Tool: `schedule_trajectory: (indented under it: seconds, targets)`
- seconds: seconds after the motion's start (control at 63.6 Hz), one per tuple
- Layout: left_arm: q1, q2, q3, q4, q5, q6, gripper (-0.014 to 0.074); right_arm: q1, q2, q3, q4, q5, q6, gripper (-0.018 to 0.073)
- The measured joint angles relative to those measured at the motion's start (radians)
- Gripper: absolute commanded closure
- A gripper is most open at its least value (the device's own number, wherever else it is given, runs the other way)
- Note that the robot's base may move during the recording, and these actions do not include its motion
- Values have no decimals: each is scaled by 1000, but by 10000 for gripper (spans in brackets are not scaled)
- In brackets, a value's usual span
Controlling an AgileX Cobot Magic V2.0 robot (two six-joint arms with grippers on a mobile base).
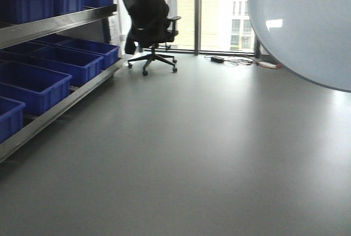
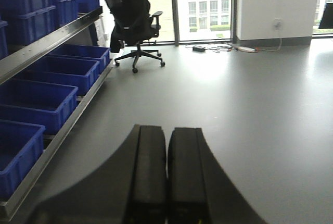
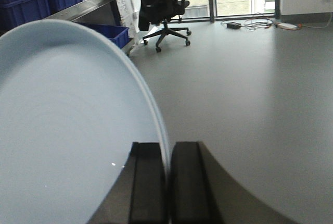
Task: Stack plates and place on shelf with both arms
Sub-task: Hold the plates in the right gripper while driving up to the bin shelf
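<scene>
Presently, no table is in view; the surface below is a smooth grey floor [image 1: 192,153], evenly lit and carrying a pale sheen toward the windows.

Left side of room: a metal shelving rack [image 1: 55,24] with at least two tiers, lined with dark-blue plastic bins [image 1: 33,85] set side by side, open tops upward.

Far end: a black mesh-backed office chair [image 1: 149,22] on a five-star castor base stands near the end of the rack, in front of tall dark-framed windows [image 1: 219,16]. Loose cables [image 1: 236,59] lie on the floor just below the glass. In the left wrist view a white wall [image 2: 260,5] with a socket adjoins the windows.

Task item: one large round pale-blue shallow plate [image 3: 67,130] is held in the air above the floor, well apart from the rack. In the front view it fills the upper right corner [image 1: 307,27], cut by the frame edge. Whether a second plate lies against it cannot be told.

Right claw [image 3: 169,182]: clamped on the plate's rim, one black finger on each side of the edge.

Left claw [image 2: 167,177]: fingers nearly shut with nothing between them, pointing along the floor toward the chair.
</scene>
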State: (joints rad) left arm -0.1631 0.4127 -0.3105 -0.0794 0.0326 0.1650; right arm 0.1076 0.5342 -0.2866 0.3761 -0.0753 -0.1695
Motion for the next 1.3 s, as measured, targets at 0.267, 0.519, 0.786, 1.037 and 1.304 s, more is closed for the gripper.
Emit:
schedule_trajectory:
  seconds: [0.267,0.519,0.786,1.037,1.304]
  targets:
    - [0,0,0,0,0,0,513,0,0,0,0,0,0,536]
    - [0,0,0,0,0,0,513,0,0,0,0,0,0,536]
    - [0,0,0,0,0,0,513,0,0,0,0,0,0,536]
    - [0,0,0,0,0,0,513,0,0,0,0,0,0,536]
    - [0,0,0,0,0,0,513,0,0,0,0,0,0,537]
